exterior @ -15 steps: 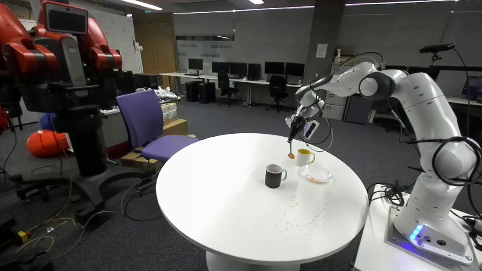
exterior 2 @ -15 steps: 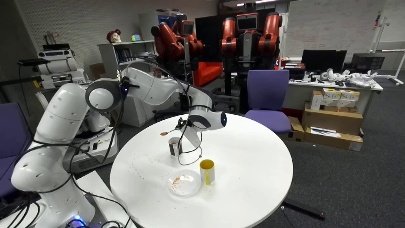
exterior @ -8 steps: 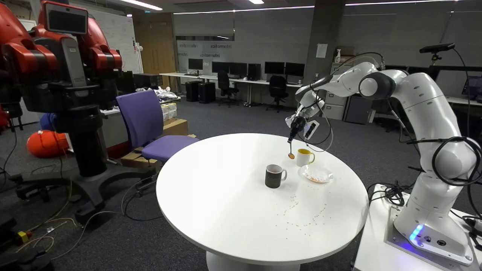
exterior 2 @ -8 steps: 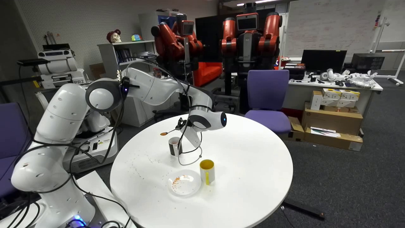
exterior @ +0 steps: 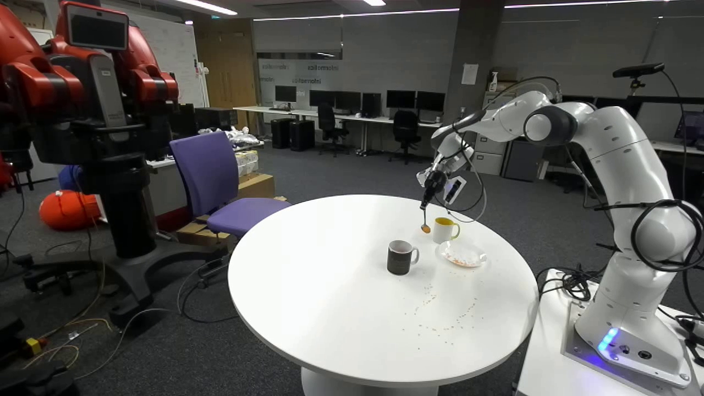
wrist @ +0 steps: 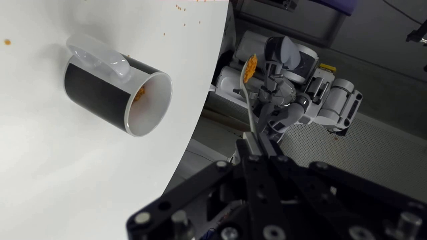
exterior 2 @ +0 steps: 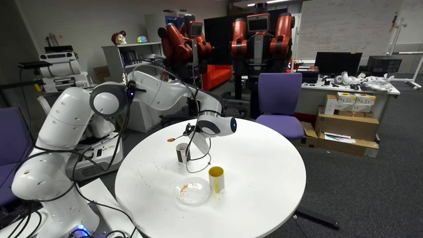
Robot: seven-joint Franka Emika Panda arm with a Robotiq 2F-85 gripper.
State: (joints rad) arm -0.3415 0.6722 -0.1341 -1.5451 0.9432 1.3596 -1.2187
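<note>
Clenching a spoon (wrist: 248,103) of orange grains (wrist: 251,68) in the gripper (wrist: 258,143), near the black-and-white mug (wrist: 96,95) inside the round table's edge (exterior: 385,379).

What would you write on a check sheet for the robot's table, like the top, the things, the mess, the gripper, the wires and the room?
Surface: round white table, no damage seen.
Job's things: spoon, its bowl filled with orange bits; black-and-white mug, upright, orange bits inside; yellow-lined mug, upright; plate beside it, orange bits on it.
Clutter: loose crumbs scattered on the table.
Grippers: one gripper, closed on the spoon's handle, above the table.
Cables: black cables tangled beside the base of the arm; more loop along it.
Surroundings: red robots, purple chairs, cardboard boxes.
</note>
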